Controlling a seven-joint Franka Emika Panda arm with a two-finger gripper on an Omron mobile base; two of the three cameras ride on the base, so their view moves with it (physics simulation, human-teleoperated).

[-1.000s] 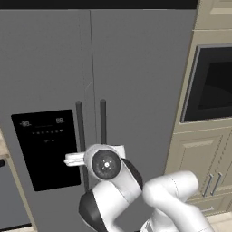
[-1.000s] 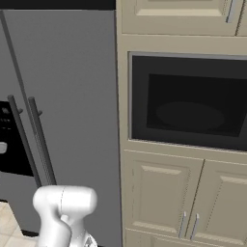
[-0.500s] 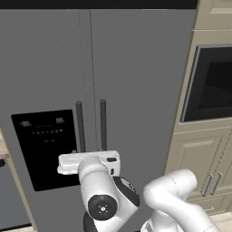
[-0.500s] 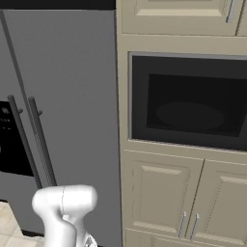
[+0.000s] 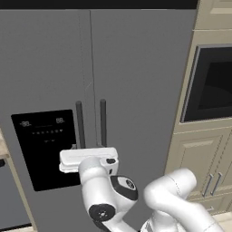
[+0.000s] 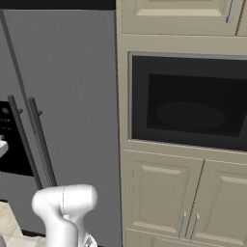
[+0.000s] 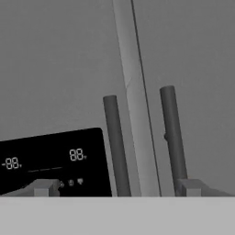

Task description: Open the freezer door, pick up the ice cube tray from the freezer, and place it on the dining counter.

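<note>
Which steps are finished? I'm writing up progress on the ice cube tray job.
None yet: the freezer door is closed, flush with the wider door. In hand: the open gripper faces the freezer door's bar handle, touching nothing. Left: pulling the door open, picking up the tray and carrying it to the dining counter.

White rounded arm (image 5: 174, 199); dark joints; flat white hand (image 5: 88, 159).

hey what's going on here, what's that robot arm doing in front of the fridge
The white arm is facing a closed grey fridge. Its gripper is open and empty, pointed at the two dark vertical handles where the doors meet. The freezer door, the one with the black dispenser panel, is shut, and its handle sits between the fingertips in the hand view, not yet gripped. A built-in microwave sits to the right.
</note>
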